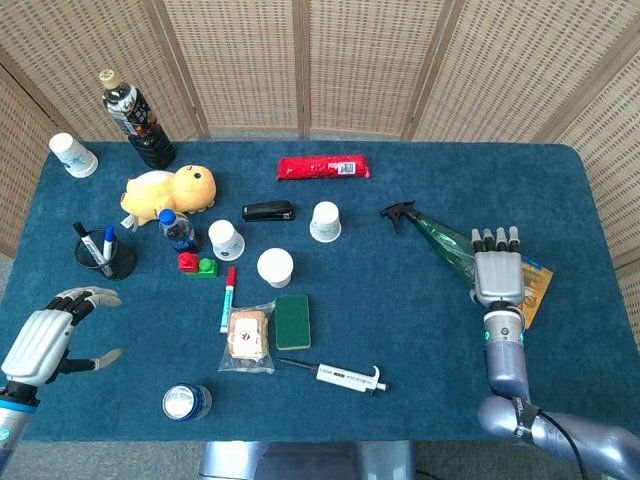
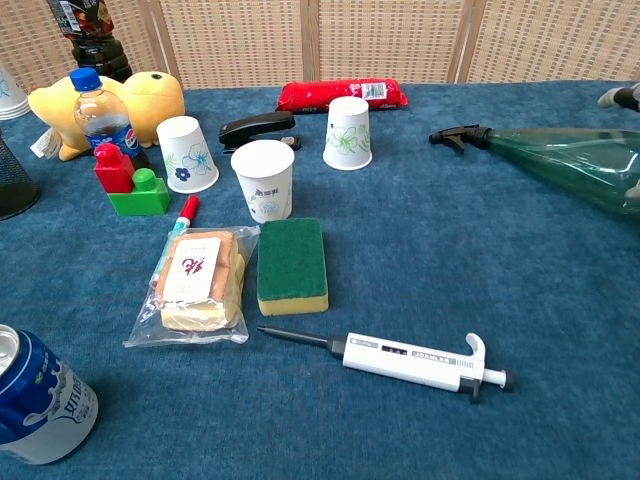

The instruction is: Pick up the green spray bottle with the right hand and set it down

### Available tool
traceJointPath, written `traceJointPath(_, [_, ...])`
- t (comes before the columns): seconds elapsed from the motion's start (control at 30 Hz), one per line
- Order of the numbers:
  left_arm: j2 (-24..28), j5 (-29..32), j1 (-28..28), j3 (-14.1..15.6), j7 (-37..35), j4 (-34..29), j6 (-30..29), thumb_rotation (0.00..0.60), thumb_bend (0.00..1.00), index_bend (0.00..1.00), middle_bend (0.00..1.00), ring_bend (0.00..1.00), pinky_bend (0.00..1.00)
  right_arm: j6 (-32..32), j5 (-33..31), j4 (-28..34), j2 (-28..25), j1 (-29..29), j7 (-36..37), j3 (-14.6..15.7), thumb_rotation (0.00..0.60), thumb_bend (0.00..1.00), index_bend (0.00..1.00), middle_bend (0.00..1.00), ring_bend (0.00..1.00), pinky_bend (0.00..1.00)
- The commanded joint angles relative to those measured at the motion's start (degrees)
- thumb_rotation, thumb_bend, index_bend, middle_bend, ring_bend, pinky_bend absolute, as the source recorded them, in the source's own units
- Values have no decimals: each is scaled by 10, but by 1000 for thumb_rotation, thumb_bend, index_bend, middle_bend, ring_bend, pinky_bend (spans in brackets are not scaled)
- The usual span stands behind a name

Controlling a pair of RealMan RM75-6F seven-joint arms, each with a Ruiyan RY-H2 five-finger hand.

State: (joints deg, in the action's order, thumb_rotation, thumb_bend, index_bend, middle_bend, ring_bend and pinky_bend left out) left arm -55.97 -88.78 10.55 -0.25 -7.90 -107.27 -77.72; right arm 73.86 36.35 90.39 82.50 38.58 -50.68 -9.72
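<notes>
Both hands [image 1: 40, 342] [image 1: 498, 272] open, fingers apart

Blue-carpeted table [image 1: 380, 300], carrying green spray bottle [image 1: 440, 240] on its side at right, pipette [image 1: 340, 375], sponge [image 1: 292, 321] beside bagged snack [image 1: 247, 338], paper cups [image 1: 275, 267], stapler [image 1: 268, 211], red packet [image 1: 323, 167], yellow plush toy [image 1: 168, 190], soda can [image 1: 186, 402]
</notes>
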Motion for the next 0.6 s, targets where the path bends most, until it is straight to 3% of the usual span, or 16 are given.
traceJointPath(0.03, [-1,0,1,0,-2,1,0,600,183,314,296,244,201,-28,-17,80,-42,-7,33,-21,588,218,0,0,0,0])
traceJointPath(0.17, [-2,-6,0,1,-7,3,-4,600,183,314,297,244,201,-71,-59,147,-82,4,61,-53,590,217,0,0,0,0])
traceJointPath(0.27, [-1,-9,-4,4,-13,6,-9,600,183,315,297,244,202,-97,-99,163,-94,27,67,-76,589,217,0,0,0,0])
traceJointPath(0.6, [2,-15,-12,9,-30,19,-19,600,184,315,298,244,202,-75,-200,78,-32,118,2,-88,590,234,0,0,0,0])
